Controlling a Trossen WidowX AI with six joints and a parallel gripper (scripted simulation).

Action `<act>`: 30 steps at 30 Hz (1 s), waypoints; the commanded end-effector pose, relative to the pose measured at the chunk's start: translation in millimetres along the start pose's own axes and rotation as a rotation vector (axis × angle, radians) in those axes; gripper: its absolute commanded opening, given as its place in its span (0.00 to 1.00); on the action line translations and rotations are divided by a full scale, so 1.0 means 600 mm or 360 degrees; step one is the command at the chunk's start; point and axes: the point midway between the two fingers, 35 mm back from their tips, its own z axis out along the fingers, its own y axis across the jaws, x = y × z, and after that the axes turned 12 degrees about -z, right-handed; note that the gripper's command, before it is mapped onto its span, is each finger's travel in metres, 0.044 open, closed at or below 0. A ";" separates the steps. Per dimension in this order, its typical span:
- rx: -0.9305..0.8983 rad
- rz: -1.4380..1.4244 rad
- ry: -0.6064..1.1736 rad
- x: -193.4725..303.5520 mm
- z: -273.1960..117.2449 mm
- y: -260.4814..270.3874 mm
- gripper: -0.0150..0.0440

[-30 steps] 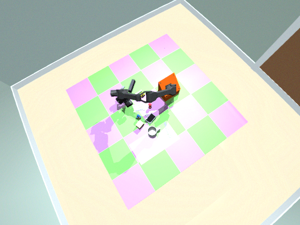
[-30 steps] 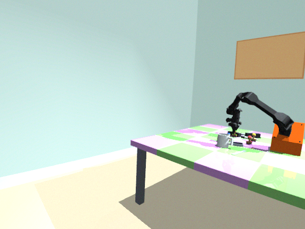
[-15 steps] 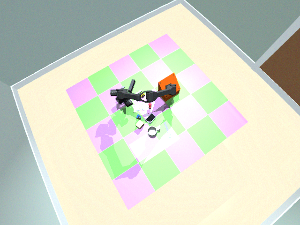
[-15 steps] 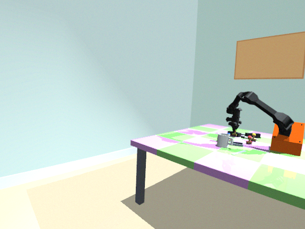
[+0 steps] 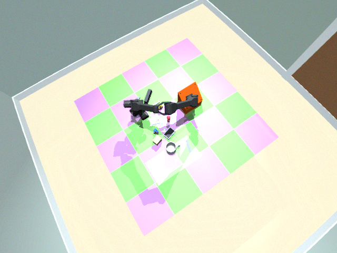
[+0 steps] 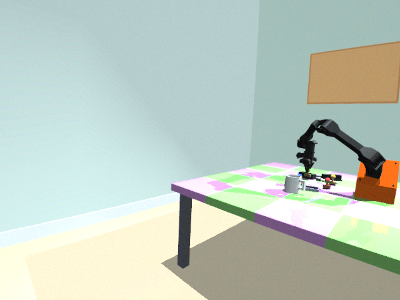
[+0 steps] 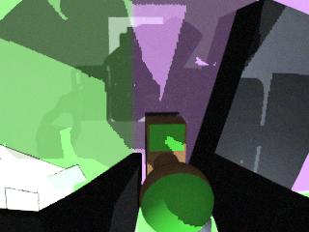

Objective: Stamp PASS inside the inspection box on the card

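Note:
My gripper (image 6: 307, 172) (image 7: 173, 162) is shut on a stamp with a green knob (image 7: 176, 200) and a brown block with a green top label (image 7: 165, 135). It points down low over the table; whether the stamp touches the table I cannot tell. The stamp's print face is hidden. A white card (image 7: 24, 176) with a small outlined box lies at the lower left of the wrist view. A black pad in a pale-edged case (image 5: 169, 133) looks like the ink pad. A dark thing with a black rim (image 7: 275, 116) stands right of the stamp; I cannot tell what it is.
Stamps with red (image 5: 168, 118) (image 6: 327, 179), yellow (image 5: 160, 107) (image 6: 332, 176) and blue knobs (image 5: 156, 131) stand nearby. A grey mug (image 6: 291, 184) and a pale block (image 5: 157, 139) are beyond the pad. A black bar (image 5: 148, 95) lies near the gripper.

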 end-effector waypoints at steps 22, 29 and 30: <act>0.0027 -0.0010 0.0001 -0.003 -0.024 0.000 0.25; 0.0032 -0.0010 0.0001 -0.003 -0.030 0.000 0.25; 0.0033 -0.0010 0.0001 -0.003 -0.031 0.000 0.25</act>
